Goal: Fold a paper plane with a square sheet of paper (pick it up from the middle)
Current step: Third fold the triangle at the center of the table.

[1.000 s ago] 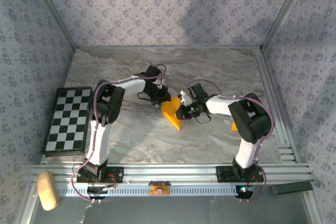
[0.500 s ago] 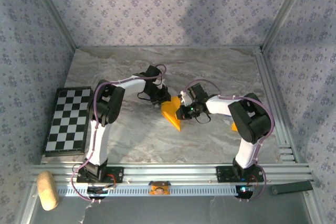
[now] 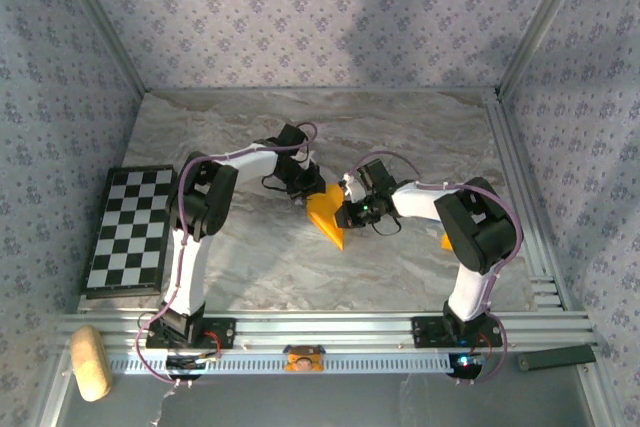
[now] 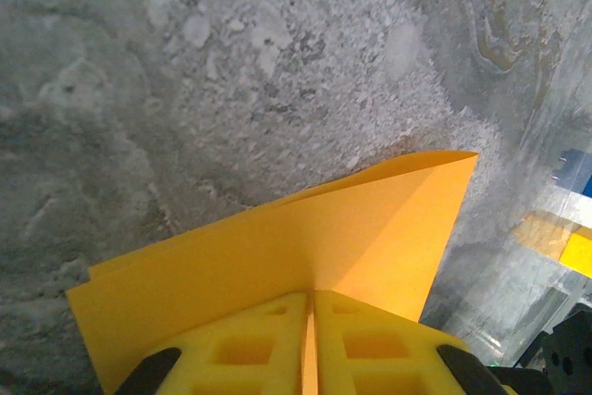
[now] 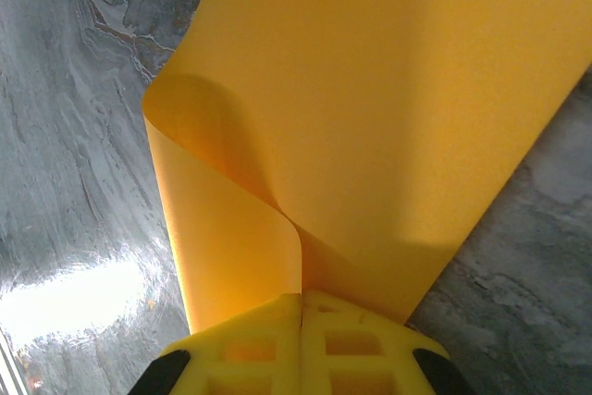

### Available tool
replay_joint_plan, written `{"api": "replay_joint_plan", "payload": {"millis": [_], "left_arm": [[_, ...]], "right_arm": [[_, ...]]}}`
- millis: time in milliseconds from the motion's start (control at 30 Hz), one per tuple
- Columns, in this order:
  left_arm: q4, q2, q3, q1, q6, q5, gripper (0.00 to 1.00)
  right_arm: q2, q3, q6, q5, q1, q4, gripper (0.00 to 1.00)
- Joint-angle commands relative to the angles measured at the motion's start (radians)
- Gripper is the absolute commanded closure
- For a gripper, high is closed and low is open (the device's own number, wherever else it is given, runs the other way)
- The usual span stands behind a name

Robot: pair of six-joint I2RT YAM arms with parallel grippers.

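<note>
Right of the chequered board (image 3: 128,230), well apart from it, the sheet of paper (image 3: 327,217) sits between the two claws over the marble table (image 3: 420,137). Can't tell whether its lower point touches the table.

Left claw (image 4: 310,344): fingers together, clamped on the paper edge nearer the board.
Right claw (image 5: 301,344): fingers together, clamped on the paper edge away from the board.

What looks done:
- Sheet is picked up and is not a flat square. From above it reads as a wedge, with the point toward the arm bases.
- Left wrist view shows at least two layers meeting along a clean edge that runs to a sharp corner, so I'd say at least one crease is set.

What looks open:
- Right wrist view shows one layer rolling over in a soft loop, curved and not pressed flat. That fold is unfinished.
- No slim dart and no central ridge, and the wedge is too broad for a plane.
- My read is early to mid task. Left to do: flatten the loop, then the nose, the wing folds and the centre fold.

Small orange scrap (image 3: 445,240) lies farther from the board than the paper, by the right arm. Looks unrelated.
</note>
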Motion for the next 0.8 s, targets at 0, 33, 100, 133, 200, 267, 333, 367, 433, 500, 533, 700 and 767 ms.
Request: {"api": "replay_joint_plan", "payload": {"millis": [0, 33, 100, 133, 200, 267, 333, 367, 433, 500, 533, 700, 767], "left_arm": [[-0.074, 0.034, 0.019, -0.005, 0.027, -0.031, 0.87], [-0.075, 0.034, 0.027, -0.004, 0.033, -0.029, 0.86], [-0.08, 0.03, 0.046, -0.004, 0.04, -0.024, 0.83], [-0.082, 0.027, 0.053, -0.003, 0.044, -0.025, 0.83], [-0.088, 0.018, 0.072, -0.001, 0.051, -0.027, 0.8], [-0.097, 0.003, 0.087, 0.002, 0.053, -0.042, 0.77], [-0.101, -0.016, 0.091, 0.006, 0.05, -0.06, 0.73], [-0.1, -0.031, 0.089, 0.008, 0.046, -0.072, 0.71], [-0.092, -0.064, 0.068, 0.011, 0.037, -0.091, 0.71], [-0.055, -0.113, 0.022, 0.017, 0.015, -0.092, 0.73], [-0.031, -0.134, -0.002, 0.019, 0.001, -0.086, 0.74], [0.128, -0.267, -0.177, 0.023, -0.093, -0.027, 0.91], [0.227, -0.313, -0.261, 0.019, -0.146, 0.01, 0.95]], "right_arm": [[0.032, 0.005, -0.013, 0.035, 0.008, -0.035, 0.97], [0.034, 0.003, -0.011, 0.034, 0.007, -0.034, 0.97], [0.034, 0.001, -0.006, 0.033, 0.009, -0.025, 0.97], [0.034, 0.001, -0.004, 0.033, 0.01, -0.024, 0.97], [0.032, -0.004, -0.003, 0.034, 0.01, -0.021, 0.97], [0.031, -0.01, 0.0, 0.034, 0.008, -0.017, 0.98], [0.031, -0.011, 0.002, 0.031, 0.008, -0.011, 0.98], [0.031, -0.013, 0.004, 0.03, 0.008, -0.009, 0.98], [0.03, -0.016, 0.008, 0.03, 0.008, -0.004, 0.98], [0.031, -0.02, 0.012, 0.029, 0.008, 0.001, 0.98], [0.031, -0.021, 0.014, 0.029, 0.008, 0.004, 0.98], [0.03, -0.026, 0.023, 0.024, 0.005, 0.017, 0.98], [0.029, -0.03, 0.027, 0.023, 0.002, 0.022, 0.98]]}}
